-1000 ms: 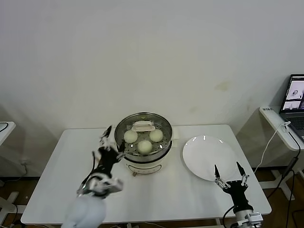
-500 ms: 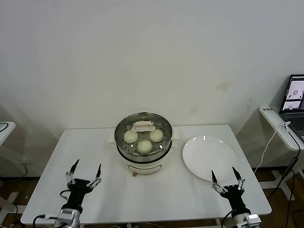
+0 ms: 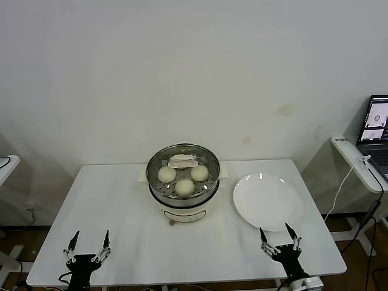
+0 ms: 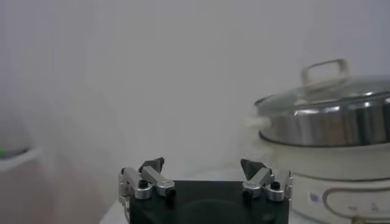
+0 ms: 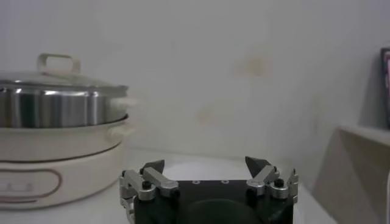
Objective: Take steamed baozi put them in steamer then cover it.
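Observation:
The steamer [image 3: 182,201] stands at the table's middle back, steel pot on a white base. The glass cover [image 3: 182,161] sits on it, bar handle up. Three steamed baozi [image 3: 185,187] show through the glass on the tray. My left gripper [image 3: 90,239] is open at the front left edge of the table, far from the pot and holding nothing. My right gripper [image 3: 274,233] is open at the front right, just short of the plate. In the left wrist view the open gripper [image 4: 203,164] faces the wall, with the covered steamer [image 4: 329,122] off to the right. The right wrist view shows its open gripper [image 5: 205,163] with the steamer [image 5: 55,109] off to one side.
A flat white plate [image 3: 268,201] with nothing on it lies right of the steamer. A side shelf with a laptop [image 3: 377,124] and cables stands beyond the table's right edge. A wall runs close behind the table.
My left arm has pulled back from beside the steamer to the table's front left edge. My right gripper has drawn back a little toward the front edge. Both stayed open.

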Available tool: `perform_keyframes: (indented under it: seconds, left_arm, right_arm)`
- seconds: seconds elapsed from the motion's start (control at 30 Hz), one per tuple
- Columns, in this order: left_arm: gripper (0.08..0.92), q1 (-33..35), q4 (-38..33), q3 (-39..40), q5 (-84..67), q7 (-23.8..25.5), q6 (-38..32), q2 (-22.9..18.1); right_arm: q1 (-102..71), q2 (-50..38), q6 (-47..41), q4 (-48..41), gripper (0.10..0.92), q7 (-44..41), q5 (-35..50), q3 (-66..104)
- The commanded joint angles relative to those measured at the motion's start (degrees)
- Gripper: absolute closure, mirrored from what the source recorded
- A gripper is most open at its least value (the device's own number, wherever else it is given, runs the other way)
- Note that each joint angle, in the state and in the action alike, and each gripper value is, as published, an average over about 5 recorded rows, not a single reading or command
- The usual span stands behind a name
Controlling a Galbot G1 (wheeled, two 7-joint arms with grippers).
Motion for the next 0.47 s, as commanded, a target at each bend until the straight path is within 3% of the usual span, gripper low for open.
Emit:
perform_keyframes:
  seconds: [0.03, 0.47]
  left_arm:
    - [0.177, 2.81, -0.09, -1.83, -1.79, -0.92, 0.04, -0.97]
    - [0.177, 1.87, -0.49, -1.19, -0.64, -0.5, 3.06, -1.12]
  right_arm:
    - [-1.65, 0.07, -4.24, 2.47, 0.202, 1.29, -0.24, -1.63]
    - [-1.89, -0.13, -3.8, 2.78, 0.203, 1.92, -1.25, -1.78]
